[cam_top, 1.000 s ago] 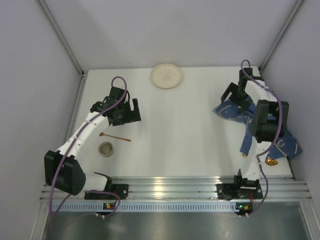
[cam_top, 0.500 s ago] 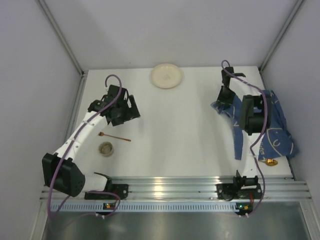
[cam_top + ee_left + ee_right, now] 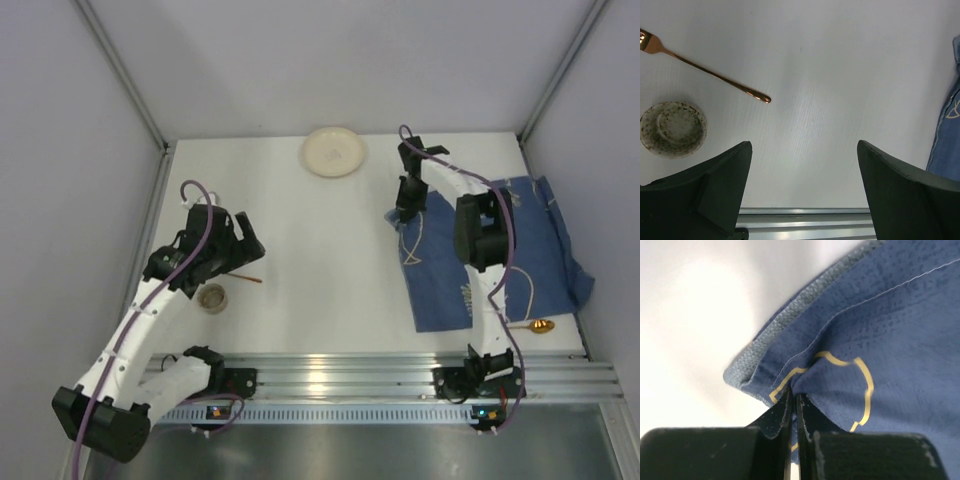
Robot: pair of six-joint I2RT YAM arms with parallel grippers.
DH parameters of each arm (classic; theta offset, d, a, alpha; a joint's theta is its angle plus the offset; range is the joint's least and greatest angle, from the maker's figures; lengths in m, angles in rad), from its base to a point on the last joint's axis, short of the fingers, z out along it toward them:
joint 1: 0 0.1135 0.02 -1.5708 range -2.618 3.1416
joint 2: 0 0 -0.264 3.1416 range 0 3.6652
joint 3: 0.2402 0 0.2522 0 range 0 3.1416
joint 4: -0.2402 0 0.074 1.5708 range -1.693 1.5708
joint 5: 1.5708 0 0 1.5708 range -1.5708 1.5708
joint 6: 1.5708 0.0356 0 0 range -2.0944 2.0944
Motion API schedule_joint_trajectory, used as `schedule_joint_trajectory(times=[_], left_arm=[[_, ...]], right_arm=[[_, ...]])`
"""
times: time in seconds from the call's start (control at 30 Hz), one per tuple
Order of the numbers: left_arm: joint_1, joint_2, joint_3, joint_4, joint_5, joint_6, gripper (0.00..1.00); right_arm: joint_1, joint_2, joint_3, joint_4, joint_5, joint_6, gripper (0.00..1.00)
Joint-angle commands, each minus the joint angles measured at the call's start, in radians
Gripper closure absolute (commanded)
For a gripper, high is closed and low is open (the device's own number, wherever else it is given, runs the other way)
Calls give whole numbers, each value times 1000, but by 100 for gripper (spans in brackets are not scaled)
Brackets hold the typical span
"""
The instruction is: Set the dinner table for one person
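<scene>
The dinner table (image 3: 330, 250) is a large white tabletop. A blue placemat (image 3: 500, 250) with line drawings lies spread over its right side. My right gripper (image 3: 405, 212) is shut on the mat's far left corner; in the right wrist view the blue cloth (image 3: 880, 325) bunches between the closed fingertips (image 3: 794, 394). My left gripper (image 3: 243, 248) hovers open over the left side with nothing in it. Beyond its wide fingers (image 3: 804, 146) lie a copper fork (image 3: 705, 70) and a small speckled cup (image 3: 673, 129). A cream plate (image 3: 333, 152) sits at the far edge.
A gold spoon (image 3: 541, 326) lies at the near right, just past the mat's edge. The aluminium rail (image 3: 330, 372) runs along the near edge, also seen in the left wrist view as a rail (image 3: 805, 222). Grey walls close in the table.
The right gripper shut on the placemat's corner and pulled it leftwards, so the crumpled cloth now lies spread out. The left arm drew back toward the near left.
</scene>
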Motion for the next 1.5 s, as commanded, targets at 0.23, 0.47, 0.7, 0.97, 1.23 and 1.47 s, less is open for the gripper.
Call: schedule_joint_trajectory(times=[0.23, 0.47, 0.7, 0.97, 1.23, 1.47], left_arm=[[-3, 52, 11, 88, 53, 86, 8], [-29, 176, -6, 191, 179, 143, 8], [-190, 388, 26, 280, 155, 197, 8], [-298, 626, 163, 317, 210, 226, 9], [-301, 770, 197, 283, 194, 266, 9], [-301, 914, 230, 196, 150, 274, 10]], right_arm=[[245, -23, 225, 262, -443, 479, 86], [211, -92, 99, 428, -494, 528, 0], [71, -431, -293, 423, -405, 359, 0], [-28, -585, -661, 376, -207, 139, 15], [42, -500, -831, 422, -185, 131, 80], [145, -517, -922, 394, -187, 171, 100]])
